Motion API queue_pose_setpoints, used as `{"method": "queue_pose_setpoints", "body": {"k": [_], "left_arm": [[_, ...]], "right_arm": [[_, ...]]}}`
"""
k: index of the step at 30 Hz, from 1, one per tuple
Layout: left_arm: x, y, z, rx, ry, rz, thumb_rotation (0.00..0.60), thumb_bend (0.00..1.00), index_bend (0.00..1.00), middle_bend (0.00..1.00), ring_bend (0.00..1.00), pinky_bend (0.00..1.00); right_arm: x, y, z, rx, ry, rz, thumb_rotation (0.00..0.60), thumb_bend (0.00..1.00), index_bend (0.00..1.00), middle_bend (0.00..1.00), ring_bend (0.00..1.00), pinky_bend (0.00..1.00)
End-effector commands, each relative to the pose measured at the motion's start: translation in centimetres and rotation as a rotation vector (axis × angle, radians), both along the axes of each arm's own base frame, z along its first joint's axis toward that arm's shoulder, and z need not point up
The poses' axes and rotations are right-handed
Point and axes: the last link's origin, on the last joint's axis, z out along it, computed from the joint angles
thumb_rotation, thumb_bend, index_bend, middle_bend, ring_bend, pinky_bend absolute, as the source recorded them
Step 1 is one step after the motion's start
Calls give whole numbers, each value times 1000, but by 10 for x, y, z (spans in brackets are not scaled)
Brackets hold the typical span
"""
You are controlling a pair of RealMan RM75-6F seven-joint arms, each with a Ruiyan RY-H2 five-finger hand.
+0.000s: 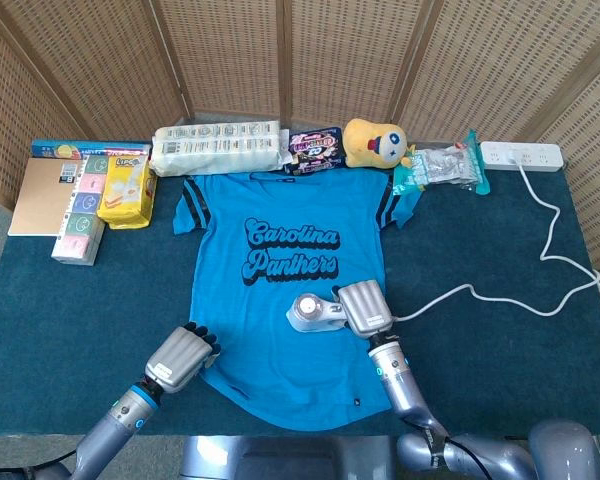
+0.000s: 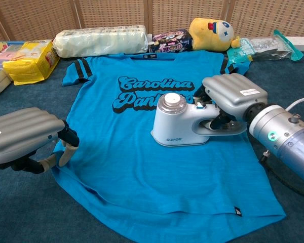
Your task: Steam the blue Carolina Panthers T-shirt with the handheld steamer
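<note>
The blue Carolina Panthers T-shirt (image 1: 280, 300) (image 2: 142, 167) lies flat on the dark table, collar toward the back. My right hand (image 1: 364, 307) (image 2: 232, 93) grips the handle of the white handheld steamer (image 1: 310, 313) (image 2: 180, 125), whose base rests on the shirt just below the lettering, right of centre. My left hand (image 1: 184, 357) (image 2: 25, 137) is at the shirt's lower left hem with its fingers curled down; its fingertips (image 2: 66, 152) touch the hem edge. Whether they pinch the cloth is hidden.
The steamer's white cord (image 1: 500, 292) runs right to a power strip (image 1: 523, 154) at the back right. Along the back edge sit a tissue pack (image 1: 217, 148), snack bag (image 1: 314, 150), yellow plush (image 1: 374, 141), plastic packet (image 1: 442, 165). Boxes and a yellow bag (image 1: 126, 190) are back left.
</note>
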Motion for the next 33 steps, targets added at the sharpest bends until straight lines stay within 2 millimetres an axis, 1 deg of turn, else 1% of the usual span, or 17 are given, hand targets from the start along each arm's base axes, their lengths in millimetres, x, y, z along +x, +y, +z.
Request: {"method": "queue_pose_setpoints", "body": {"k": [1, 9, 21, 27, 30, 33], "left_arm": [[0, 0, 0, -1, 1, 0, 600, 553, 642, 521, 395, 375], [-1, 0, -1, -3, 5, 5, 600, 553, 642, 521, 395, 375], [0, 1, -7, -14, 6, 8, 600, 554, 641, 521, 395, 375], [-1, 1, -8, -15, 8, 11, 600, 553, 642, 521, 394, 375], [-1, 2, -8, -13, 8, 12, 600, 553, 642, 521, 395, 375], [-1, 2, -8, -12, 8, 13, 600, 553, 642, 521, 395, 375]], "right_arm": [[1, 1, 0, 2, 0, 7, 600, 343, 718, 737, 763, 727], [-4, -13, 6, -41, 35, 18, 600, 343, 718, 737, 763, 726], [-25, -38, 15, -109, 86, -16, 600, 343, 718, 737, 762, 725], [-31, -48, 18, -127, 97, -35, 600, 343, 718, 736, 762, 725], [-37, -59, 22, -153, 117, -50, 600, 342, 718, 737, 762, 725], [-41, -65, 24, -172, 124, -58, 600, 343, 718, 737, 761, 723]]}}
